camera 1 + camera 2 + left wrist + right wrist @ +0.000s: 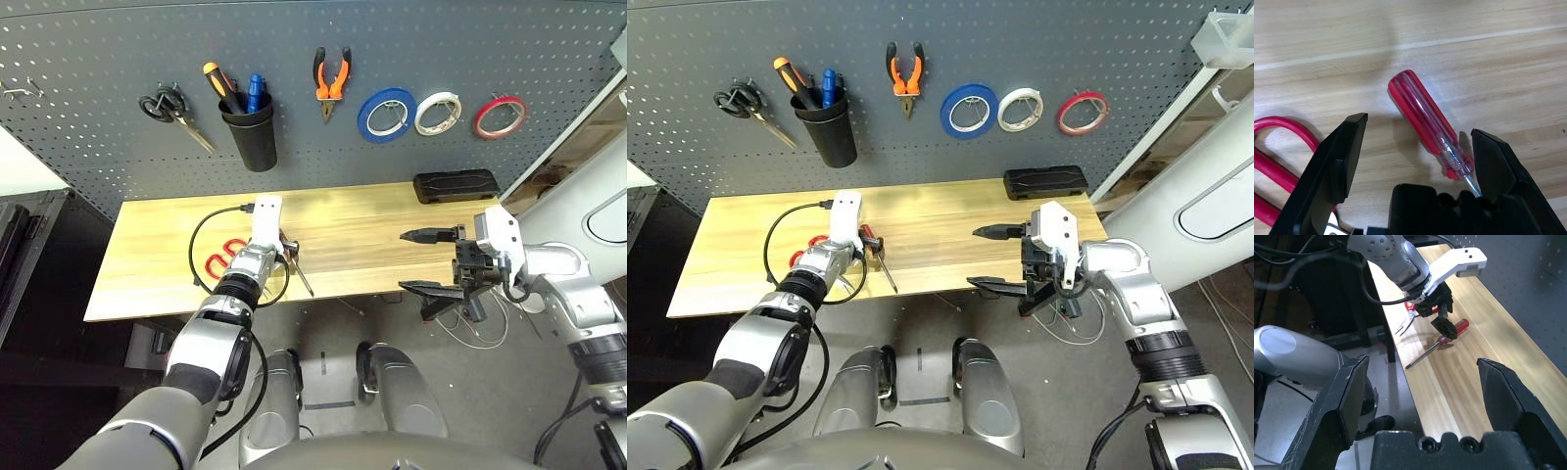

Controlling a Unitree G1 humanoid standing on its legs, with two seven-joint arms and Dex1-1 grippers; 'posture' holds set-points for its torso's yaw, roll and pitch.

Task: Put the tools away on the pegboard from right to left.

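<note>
Left wrist view gives me my left end effector [1415, 161] spread wide astride the small red-handled screwdriver [1427, 125] lying flat on the wooden tabletop [1488, 58], while my right end effector [431, 262] hangs spread at the tabletop's right end.

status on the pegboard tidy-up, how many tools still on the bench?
Done: red tape ring and pliers hang on the pegboard. In hand: nothing held; the open left gripper straddles the red-handled screwdriver lying on the table. Left: two tools, that screwdriver and the red-handled scissors beside it. The right gripper hangs open off the table's right end.
</note>
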